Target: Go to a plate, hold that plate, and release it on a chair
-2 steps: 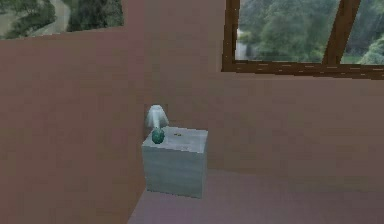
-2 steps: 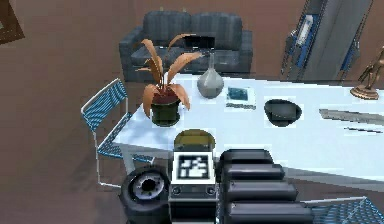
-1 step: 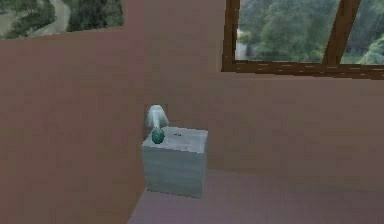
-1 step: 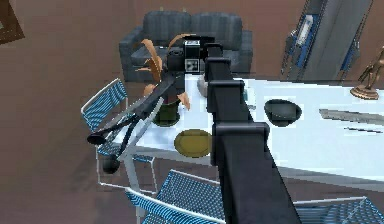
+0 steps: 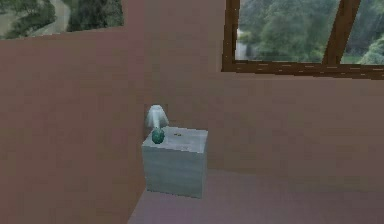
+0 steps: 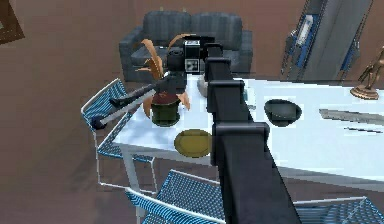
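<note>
White tabletop (image 6: 330, 140) spans the arm side view, with my arm (image 6: 240, 150) running up over it. One blue mesh chair (image 6: 115, 115) stands at the tabletop's left end and a second chair (image 6: 175, 195) at its near edge. On the tabletop are a potted plant (image 6: 165, 105) and a dark bowl (image 6: 282, 110). The plate (image 6: 193, 143) is an olive-yellow disc lying flat near the near edge, just left of my arm and close to the pot. My fingers (image 6: 125, 109) point down-left past the pot, tips in front of the blue mesh chair. Apart or together, I cannot tell, nor whether I hold anything.

Step, my read: I've not yet reached the plate, and it lies on the tabletop. The next move calls for drawing the fingers in and down to the plate's rim, clear of the pot. The drop should be short, with chairs right there.
</note>
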Available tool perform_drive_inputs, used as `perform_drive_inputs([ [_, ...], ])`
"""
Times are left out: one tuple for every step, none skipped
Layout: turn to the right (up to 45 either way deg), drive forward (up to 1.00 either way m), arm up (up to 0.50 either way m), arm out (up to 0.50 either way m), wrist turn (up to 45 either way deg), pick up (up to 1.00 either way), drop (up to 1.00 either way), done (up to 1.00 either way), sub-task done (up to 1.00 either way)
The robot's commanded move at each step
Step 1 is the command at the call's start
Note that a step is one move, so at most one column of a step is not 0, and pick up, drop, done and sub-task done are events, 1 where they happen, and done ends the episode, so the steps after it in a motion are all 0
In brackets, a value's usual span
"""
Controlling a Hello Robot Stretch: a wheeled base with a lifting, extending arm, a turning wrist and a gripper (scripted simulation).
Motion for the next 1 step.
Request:
perform_drive_inputs([
  [0.0,0.00,0.00,0.00,45.0,0.00,0.00,0.00,0.00],
])
